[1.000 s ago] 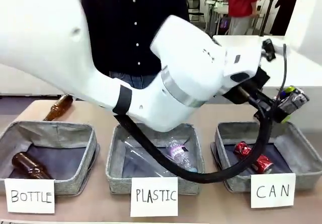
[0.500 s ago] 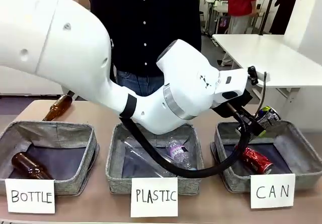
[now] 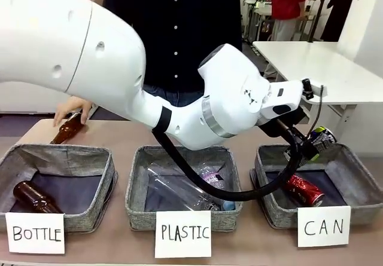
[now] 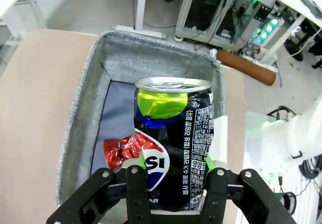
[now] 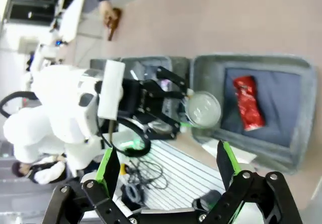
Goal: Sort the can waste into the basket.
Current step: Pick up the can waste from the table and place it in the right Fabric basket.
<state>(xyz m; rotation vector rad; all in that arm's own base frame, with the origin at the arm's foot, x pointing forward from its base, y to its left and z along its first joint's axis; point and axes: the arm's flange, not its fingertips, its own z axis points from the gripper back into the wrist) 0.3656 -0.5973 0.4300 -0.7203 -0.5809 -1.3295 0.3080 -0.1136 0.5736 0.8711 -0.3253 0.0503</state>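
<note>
My left gripper (image 3: 312, 146) is shut on the black can (image 3: 324, 137) and holds it just above the back of the grey basket (image 3: 276, 213) signed "CAN". In the left wrist view the black can (image 4: 176, 133) stands upright between the green pads of my left gripper (image 4: 176, 170), over the basket (image 4: 80, 108). A dented red can (image 3: 304, 189) lies on the basket's dark floor, also seen as the red can (image 4: 121, 148) below the held one. My right gripper (image 5: 167, 158) hangs open high above, looking down on the basket (image 5: 302, 108) and red can (image 5: 247, 103).
The "PLASTIC" basket (image 3: 139, 212) holds clear bottles. A brown bottle (image 3: 33, 197) lies in the "BOTTLE" basket (image 3: 90, 218). A person's hand (image 3: 73, 107) rests on another brown bottle (image 3: 64, 131) on the table at the far left.
My left arm has carried the black can down and leftward, to just over the CAN basket. A person's hand has come onto the brown bottle at the far left.
</note>
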